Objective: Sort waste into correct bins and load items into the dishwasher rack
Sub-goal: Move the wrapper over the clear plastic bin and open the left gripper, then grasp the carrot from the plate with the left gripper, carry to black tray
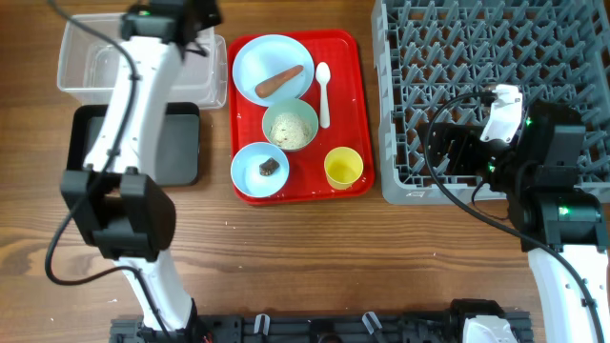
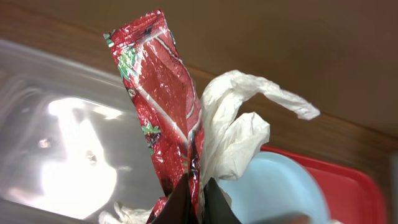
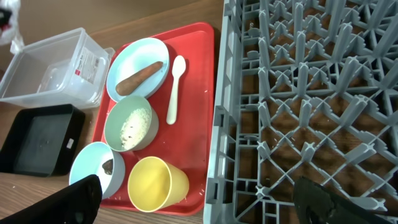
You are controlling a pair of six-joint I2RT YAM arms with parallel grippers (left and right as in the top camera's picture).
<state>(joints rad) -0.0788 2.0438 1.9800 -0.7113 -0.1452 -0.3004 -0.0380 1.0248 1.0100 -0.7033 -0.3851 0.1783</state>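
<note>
My left gripper [image 2: 198,199] is shut on the red-and-white wrapper [image 2: 158,99] and the white tissue [image 2: 239,124], held above the clear tub [image 2: 56,143] [image 1: 95,67] at the back left. The pale blue plate [image 1: 272,67] holds the orange carrot stick [image 1: 278,81]. The pale green bowl [image 1: 290,125] holds rice. The pale blue bowl [image 1: 259,170] holds a brown chunk [image 1: 268,168]. The yellow cup [image 1: 343,167] and white spoon [image 1: 323,90] lie on the red tray. My right gripper [image 3: 199,205] is open and empty over the grey rack's [image 1: 477,86] front left corner.
The black tray [image 1: 181,143] lies in front of the clear tub, partly under my left arm. The flat red tray [image 1: 357,105] sits between the bins and the rack. The rack [image 3: 298,93] fills the right wrist view's right side.
</note>
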